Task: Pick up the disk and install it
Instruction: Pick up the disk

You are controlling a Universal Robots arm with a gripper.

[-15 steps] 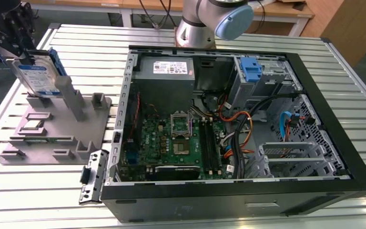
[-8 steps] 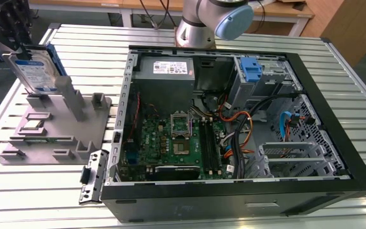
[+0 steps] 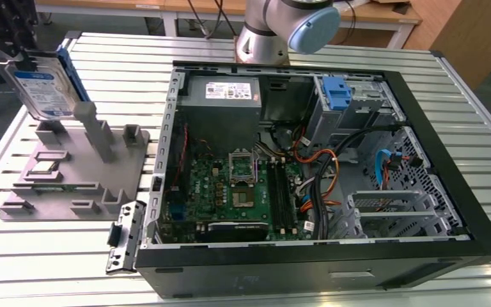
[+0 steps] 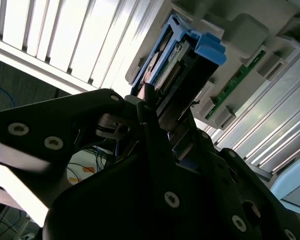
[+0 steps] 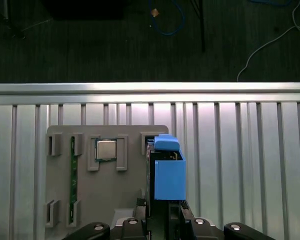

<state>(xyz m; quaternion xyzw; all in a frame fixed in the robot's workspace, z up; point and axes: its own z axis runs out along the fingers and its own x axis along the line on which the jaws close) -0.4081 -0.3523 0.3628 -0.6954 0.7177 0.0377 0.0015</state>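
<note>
Disk (image 3: 45, 86): flat silver drive with a blue-and-white label on its face and blue rails (image 3: 73, 75) along its edges. It stands on edge, slightly tilted, at the exterior view's left, over a grey holder (image 3: 58, 192). Dark fingers (image 4: 149, 112) clamp its upper end. The first wrist view shows it edge-on.

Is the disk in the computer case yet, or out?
Out. The disk stands on edge at the grey fixture, clamped in the end effector, beside the case.
</note>
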